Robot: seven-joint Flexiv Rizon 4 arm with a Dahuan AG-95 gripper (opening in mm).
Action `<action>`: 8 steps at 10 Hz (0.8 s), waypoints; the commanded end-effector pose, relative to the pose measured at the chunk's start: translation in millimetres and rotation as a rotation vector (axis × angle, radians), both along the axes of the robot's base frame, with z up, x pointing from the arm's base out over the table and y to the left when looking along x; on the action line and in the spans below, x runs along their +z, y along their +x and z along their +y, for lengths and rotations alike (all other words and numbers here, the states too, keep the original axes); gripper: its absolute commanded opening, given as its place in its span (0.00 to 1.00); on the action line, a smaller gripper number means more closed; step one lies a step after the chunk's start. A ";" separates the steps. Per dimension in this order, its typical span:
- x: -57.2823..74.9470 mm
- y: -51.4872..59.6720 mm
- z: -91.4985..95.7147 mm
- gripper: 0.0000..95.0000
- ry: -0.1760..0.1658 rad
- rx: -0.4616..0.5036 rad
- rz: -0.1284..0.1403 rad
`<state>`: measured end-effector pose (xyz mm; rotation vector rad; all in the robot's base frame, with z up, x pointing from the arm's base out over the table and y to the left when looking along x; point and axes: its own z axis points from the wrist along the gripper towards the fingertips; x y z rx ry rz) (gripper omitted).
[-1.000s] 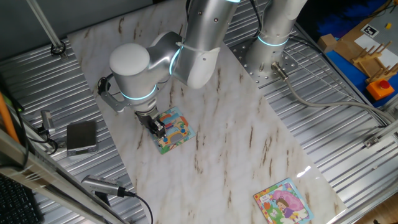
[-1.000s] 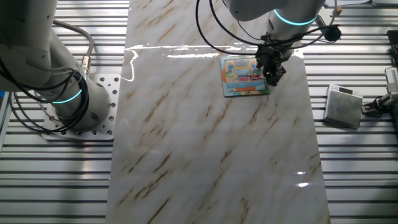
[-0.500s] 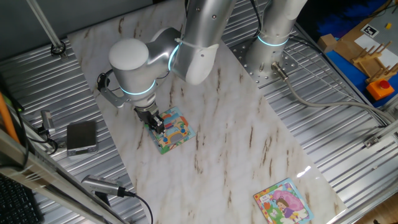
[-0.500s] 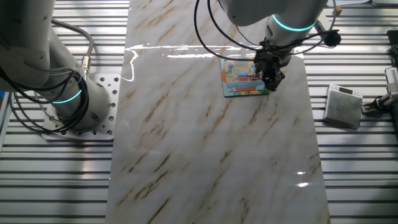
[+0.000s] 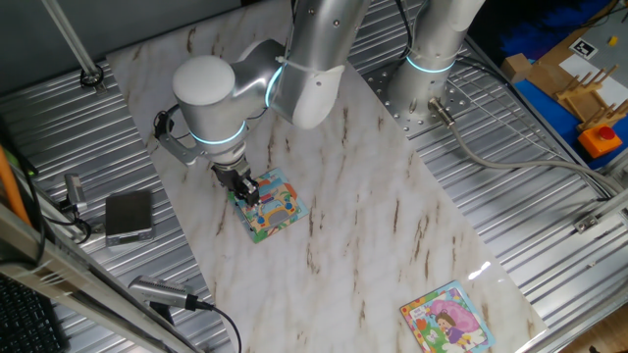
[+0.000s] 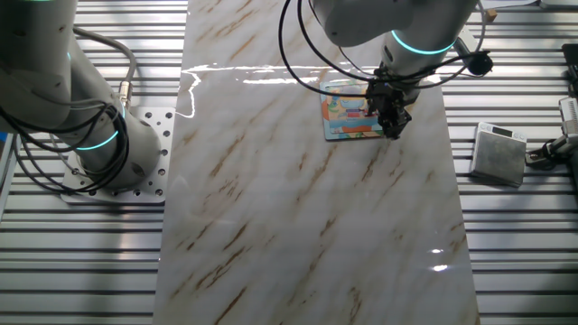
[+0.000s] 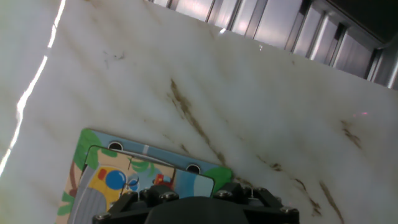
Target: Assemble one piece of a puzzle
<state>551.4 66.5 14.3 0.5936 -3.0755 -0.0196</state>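
The puzzle (image 5: 277, 209) is a small square board with a green and teal border and a yellow and red cartoon picture, lying on the marble table. It also shows in the other fixed view (image 6: 347, 114) and at the bottom left of the hand view (image 7: 118, 169). My gripper (image 5: 245, 189) points down at the puzzle's left edge, and in the other fixed view (image 6: 392, 118) it covers the board's right side. Its dark fingers stand close together; whether they hold anything does not show. The piece is hidden. The hand view shows the gripper's two black fingers at the bottom edge.
A second square puzzle with a pink-dressed girl (image 5: 447, 318) lies at the table's near right corner. A grey box (image 5: 129, 216) sits on the ribbed metal beside the table (image 6: 498, 153). My own arm's base (image 5: 429, 90) stands at the far edge.
The gripper has shifted a little along the puzzle's edge, up in one fixed view. The puzzle has not moved.
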 end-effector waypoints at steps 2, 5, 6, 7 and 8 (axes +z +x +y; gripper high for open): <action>-1.7 -1.6 -4.8 0.60 0.000 0.010 -0.001; -3.9 -4.0 -10.3 0.60 0.000 0.015 -0.001; -4.5 -3.9 -10.5 0.60 0.001 0.014 -0.002; -5.1 -3.7 -10.6 0.60 0.003 0.012 -0.002; -5.8 -3.4 -10.3 0.60 0.006 0.004 -0.002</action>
